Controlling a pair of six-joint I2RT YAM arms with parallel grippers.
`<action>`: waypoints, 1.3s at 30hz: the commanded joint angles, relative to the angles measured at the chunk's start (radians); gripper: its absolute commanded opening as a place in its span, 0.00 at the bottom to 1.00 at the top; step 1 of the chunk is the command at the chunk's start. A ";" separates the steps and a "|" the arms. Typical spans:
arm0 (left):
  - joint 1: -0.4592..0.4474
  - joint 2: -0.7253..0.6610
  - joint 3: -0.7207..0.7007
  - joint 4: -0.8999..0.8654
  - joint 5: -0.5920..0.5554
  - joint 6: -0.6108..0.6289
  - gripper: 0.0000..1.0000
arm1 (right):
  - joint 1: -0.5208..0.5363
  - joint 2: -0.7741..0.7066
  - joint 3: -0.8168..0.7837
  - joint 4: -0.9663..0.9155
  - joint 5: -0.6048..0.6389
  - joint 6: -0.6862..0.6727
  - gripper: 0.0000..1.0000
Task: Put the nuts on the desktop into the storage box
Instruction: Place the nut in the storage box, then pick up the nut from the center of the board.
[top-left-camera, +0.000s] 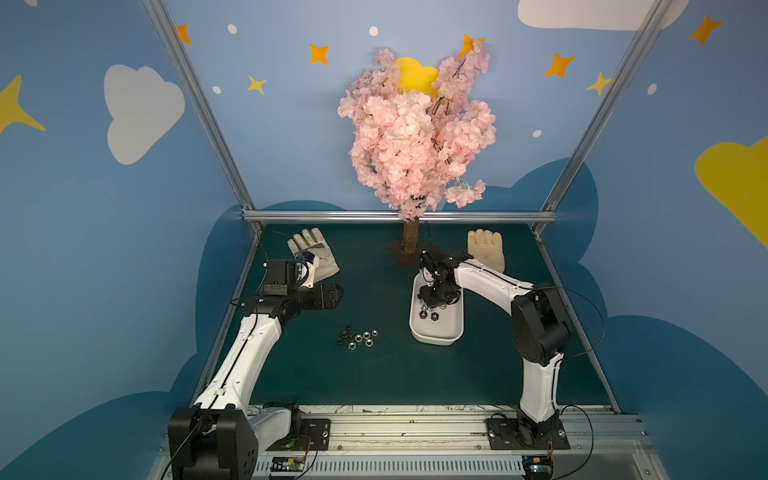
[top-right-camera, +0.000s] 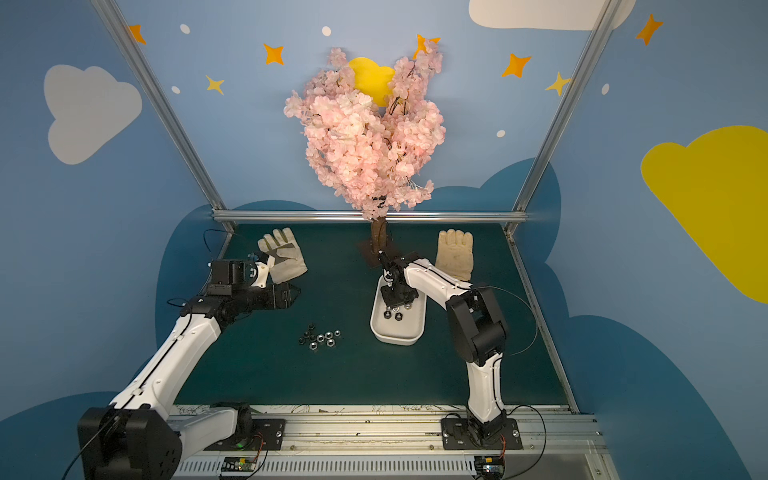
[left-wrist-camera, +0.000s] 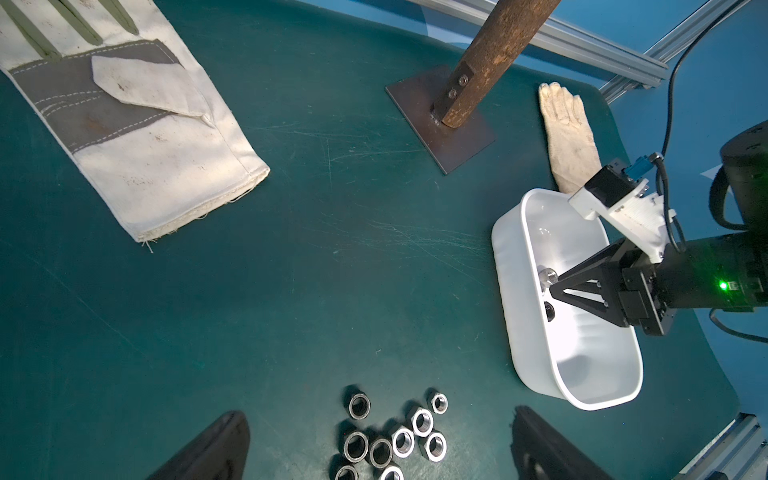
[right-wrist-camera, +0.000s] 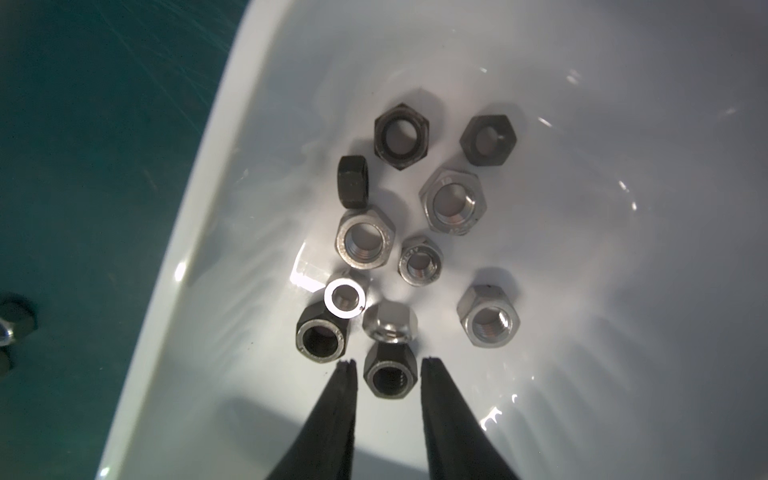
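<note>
right jaws parted astride black nut (right-wrist-camera: 390, 376) | inside storage box (right-wrist-camera: 582, 124)

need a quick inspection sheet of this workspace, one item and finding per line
surface: dark green desktop, scratched
job's things: loose nuts clustered on the desktop; storage box holds eleven more, silver and black
clutter: canvas glove, knit glove, blossom tree on a base plate
grippers: left gripper open near the loose nuts; right gripper open over the box, fingers either side of a black nut
cables: black cable looping beside the right arm
surroundings: aluminium rails, blue cloud-painted walls
</note>
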 joint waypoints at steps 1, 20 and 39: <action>-0.003 0.007 0.002 -0.006 0.004 0.004 1.00 | 0.009 0.013 -0.004 -0.024 0.004 0.006 0.33; -0.003 0.005 0.001 -0.004 0.003 0.001 1.00 | 0.285 -0.076 0.062 0.087 -0.039 -0.097 0.46; 0.002 0.006 0.003 -0.001 0.010 -0.002 1.00 | 0.405 0.200 0.214 -0.009 -0.027 -0.128 0.48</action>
